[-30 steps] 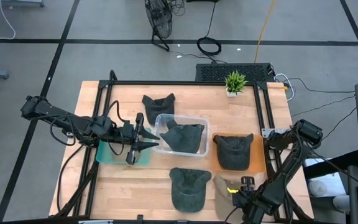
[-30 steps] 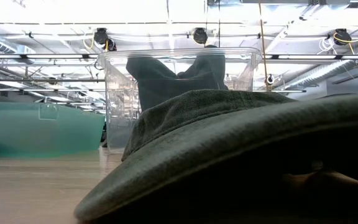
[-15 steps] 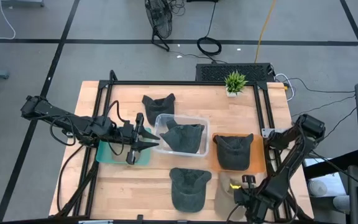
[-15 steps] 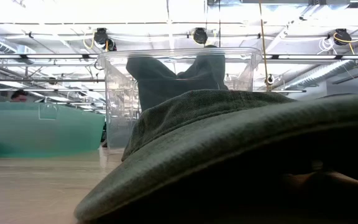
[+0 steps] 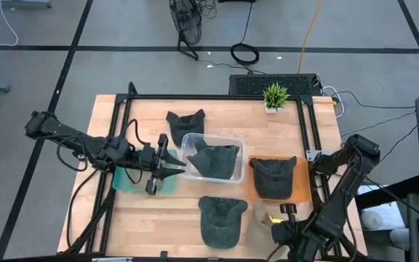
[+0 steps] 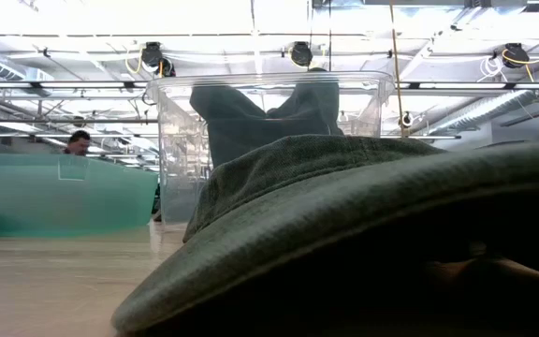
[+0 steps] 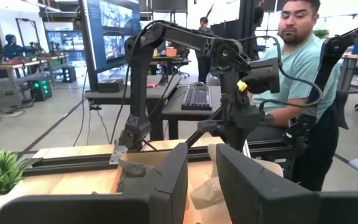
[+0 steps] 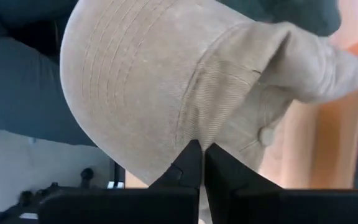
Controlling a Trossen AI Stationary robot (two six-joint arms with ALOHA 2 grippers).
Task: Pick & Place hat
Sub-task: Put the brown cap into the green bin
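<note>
A tan hat is at the table's near edge, right of middle, with my right gripper shut on it; in the high view a large part of the tan hat shows beside the arm. Dark green hats lie at the near edge, on the orange mat, in the clear bin and at the far side. My left gripper stands open just left of the bin, over a teal tray, with nothing between its fingers. My right gripper pinches the tan hat between its two shut fingers, at the hat's edge where the stitched brim meets the crown. The brim spreads to one side of the fingers and the crown with its button to the other. My arm hides whether the hat is clear of the table.
A small potted plant stands at the far edge. A black frame borders the work area. The low view is filled by the near dark hat, with the bin behind it. A person sits beyond the table's right side.
The tan hat lay spread out flat at the near edge a second ago. Now it is gathered up under my right gripper, which has taken hold of it, and a large part shows on its left. My left arm has kept still.
</note>
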